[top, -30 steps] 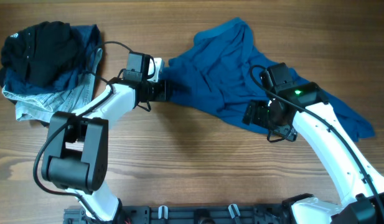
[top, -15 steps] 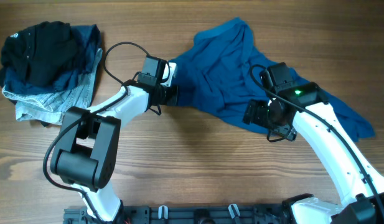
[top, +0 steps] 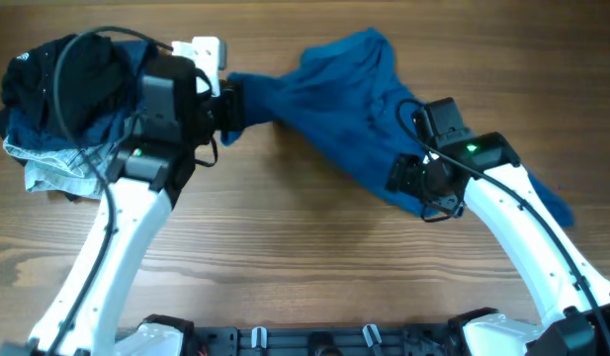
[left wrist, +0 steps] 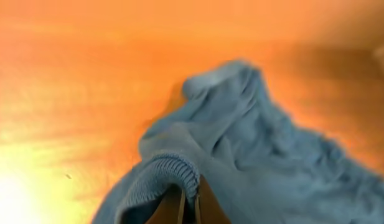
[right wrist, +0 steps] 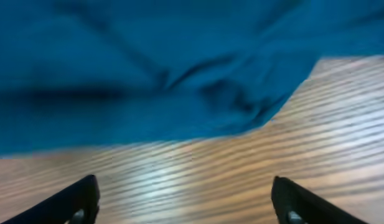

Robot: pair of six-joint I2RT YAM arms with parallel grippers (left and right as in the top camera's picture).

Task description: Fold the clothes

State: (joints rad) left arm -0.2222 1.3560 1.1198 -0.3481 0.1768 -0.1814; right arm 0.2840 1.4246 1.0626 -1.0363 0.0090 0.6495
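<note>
The clothes, one large royal-blue garment (top: 344, 109), lie wrinkled across the table's far middle and right. One corner is drawn out to the left. My left gripper (top: 231, 105) is shut on that corner. In the left wrist view the ribbed hem (left wrist: 173, 168) is pinched between the fingers of the left gripper (left wrist: 190, 198), with the cloth (left wrist: 272, 155) trailing away beyond. My right gripper (top: 394, 181) sits at the garment's near edge. In the right wrist view it (right wrist: 187, 200) stands open, bare wood between its fingers, with the blue cloth (right wrist: 148, 68) just ahead.
A pile of other clothes lies at the far left: a black garment (top: 57, 74) on top of pale jeans (top: 72, 160). The left arm's cable loops over that pile. Wooden table (top: 285, 257) stretches along the near side.
The left gripper shut on the garment's edge, then swung left and away from me, dragging that corner out. The garment's right end slid leftwards. The right arm barely moved.
</note>
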